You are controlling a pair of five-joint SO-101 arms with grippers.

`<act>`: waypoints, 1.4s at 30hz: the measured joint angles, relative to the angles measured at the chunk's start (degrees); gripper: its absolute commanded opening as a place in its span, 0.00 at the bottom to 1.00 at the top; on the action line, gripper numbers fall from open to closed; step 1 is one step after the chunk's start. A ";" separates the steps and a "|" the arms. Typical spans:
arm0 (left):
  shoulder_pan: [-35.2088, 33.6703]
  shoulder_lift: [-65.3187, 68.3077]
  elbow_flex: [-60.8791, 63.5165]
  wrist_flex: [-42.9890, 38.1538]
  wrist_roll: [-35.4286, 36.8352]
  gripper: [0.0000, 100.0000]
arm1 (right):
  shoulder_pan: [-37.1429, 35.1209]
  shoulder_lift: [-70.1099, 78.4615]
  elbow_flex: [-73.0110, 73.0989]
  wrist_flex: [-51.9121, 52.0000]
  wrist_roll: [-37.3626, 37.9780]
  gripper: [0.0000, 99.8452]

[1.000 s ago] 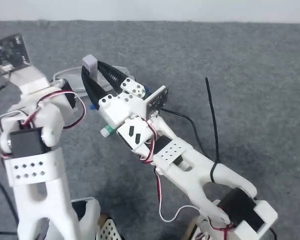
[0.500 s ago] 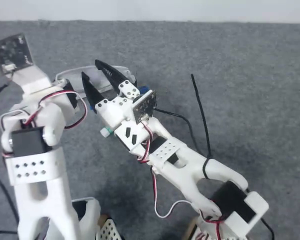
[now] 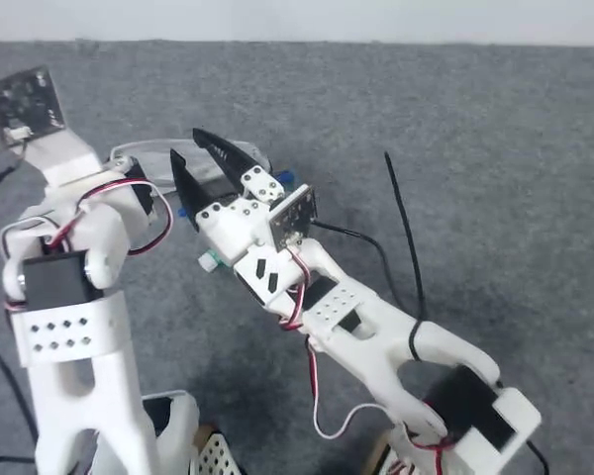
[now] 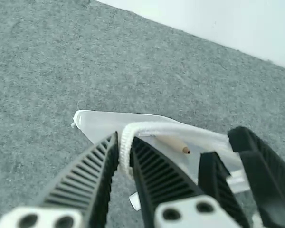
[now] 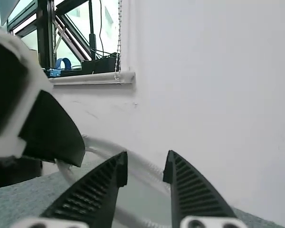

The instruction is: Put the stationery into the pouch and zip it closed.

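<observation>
Right gripper [image 3: 186, 144] no longer carries the grey block; jaws apart.
Left gripper [image 4: 125, 142] pinches pouch [image 4: 147, 123] rim; pouch lies lengthwise side to side.

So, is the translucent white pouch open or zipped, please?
Open: the left gripper holds one zipper edge of the translucent white pouch, its mouth gaping.

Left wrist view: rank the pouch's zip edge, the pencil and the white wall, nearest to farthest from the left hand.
1. Zip edge: clamped in the left hand.
2. Pencil: inside the pouch, just beyond the hand.
3. White wall: far back, past the carpet.
</observation>
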 measured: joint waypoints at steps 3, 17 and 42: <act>0.00 0.00 0.00 0.00 0.00 0.01 | 0.00 -2.29 0.97 3.16 0.00 0.12; 0.00 0.00 0.00 0.00 0.00 0.01 | 0.00 -15.56 0.97 29.80 0.26 0.12; -8.35 0.00 1.05 0.00 0.00 0.01 | 4.66 -26.37 -7.56 74.73 0.09 0.12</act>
